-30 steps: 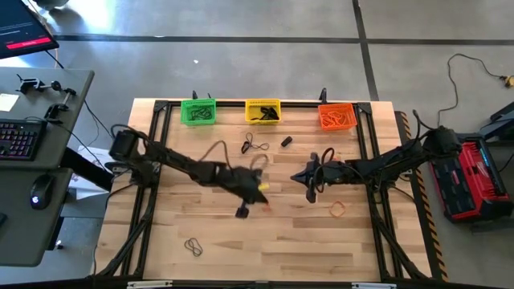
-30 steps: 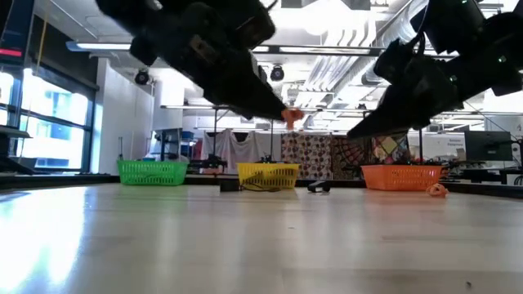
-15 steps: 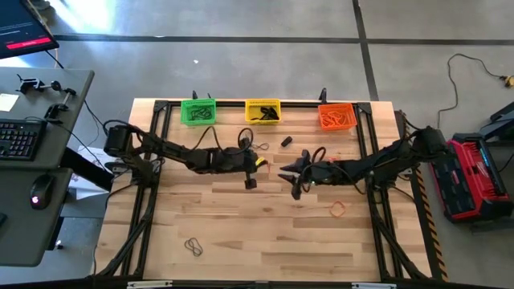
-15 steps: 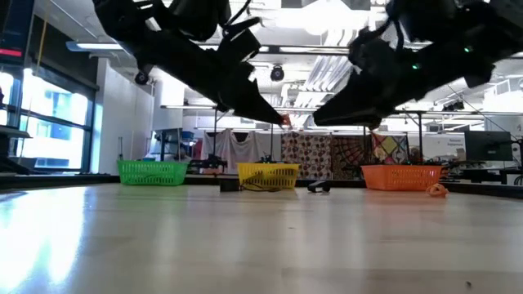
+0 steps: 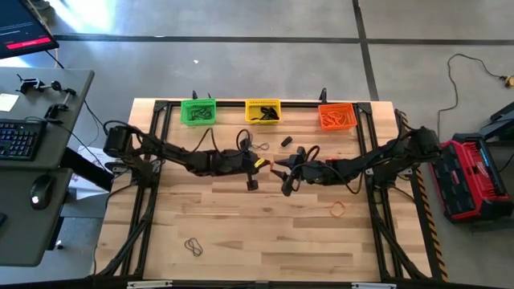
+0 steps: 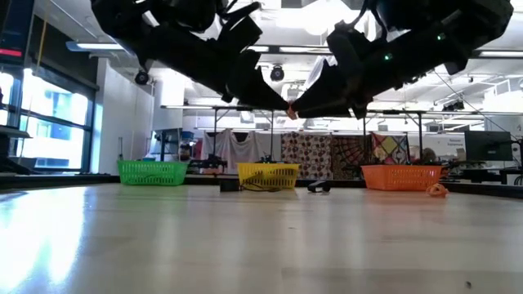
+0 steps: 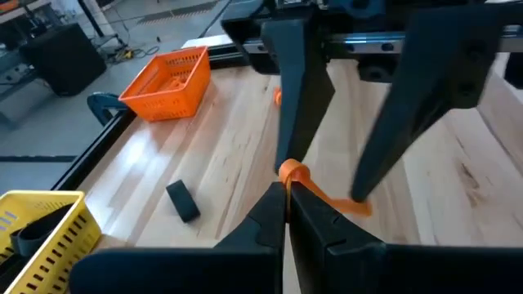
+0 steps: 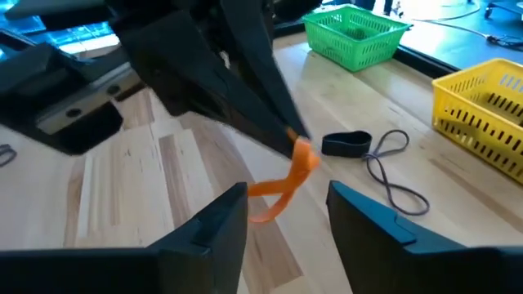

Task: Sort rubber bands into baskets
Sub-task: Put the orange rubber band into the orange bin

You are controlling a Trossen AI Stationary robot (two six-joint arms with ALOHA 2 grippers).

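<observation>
Orange rubber band [image 7: 294, 174], left gripper [image 7: 286, 196], no readable writing

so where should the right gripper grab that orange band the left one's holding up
On the free loop of the orange band hanging below the shut left gripper. The open right gripper comes from opposite, its fingers either side of the dangling strip, clear of the left tips.

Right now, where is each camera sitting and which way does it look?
High view: above, facing straight down; both arms, three baskets.
Low view: at tabletop height, facing the room; both arms overhead.
Left wrist view: on the left arm; left end effector shut on the orange rubber band, orange basket beyond.
Right wrist view: on the right arm; open right end effector, green basket.
Both wrist views share that band.
</observation>
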